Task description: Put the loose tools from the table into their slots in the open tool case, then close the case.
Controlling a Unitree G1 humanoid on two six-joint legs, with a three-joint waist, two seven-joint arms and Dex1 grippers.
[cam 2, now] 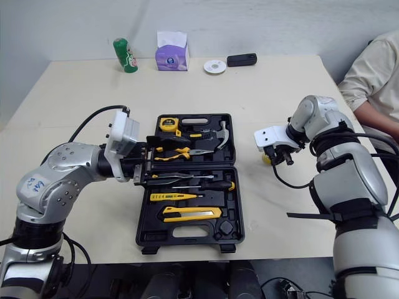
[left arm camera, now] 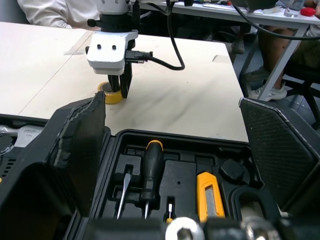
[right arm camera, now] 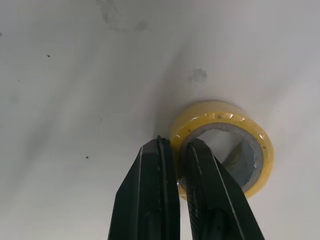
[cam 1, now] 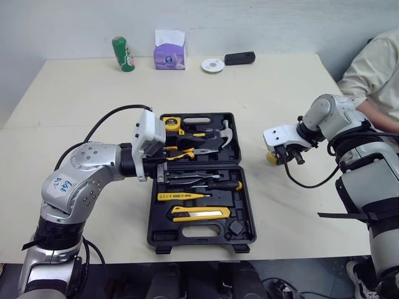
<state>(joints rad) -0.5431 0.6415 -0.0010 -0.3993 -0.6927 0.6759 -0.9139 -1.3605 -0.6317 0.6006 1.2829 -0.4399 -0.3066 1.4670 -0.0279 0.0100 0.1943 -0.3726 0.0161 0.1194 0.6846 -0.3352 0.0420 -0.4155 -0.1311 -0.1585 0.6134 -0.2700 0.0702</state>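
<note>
Looking at pale desk against plain white wall, person in beige shirt cut off at right edge. Open tool case sits mid-desk. Yellow tape roll lies flat on desk off to its right, not touching. My right tool is nearly closed, pinching roll's wall, one finger inside ring, one outside. Left tool gapes wide at case's left edge, holding nothing. From head cams, roll mostly hidden behind right tool.

The open tool case lies mid-table toward the front edge, with the tape roll to its right. Behind, left to right, 4 things: bottle, tissue pack, disc, small box-shaped device.
</note>
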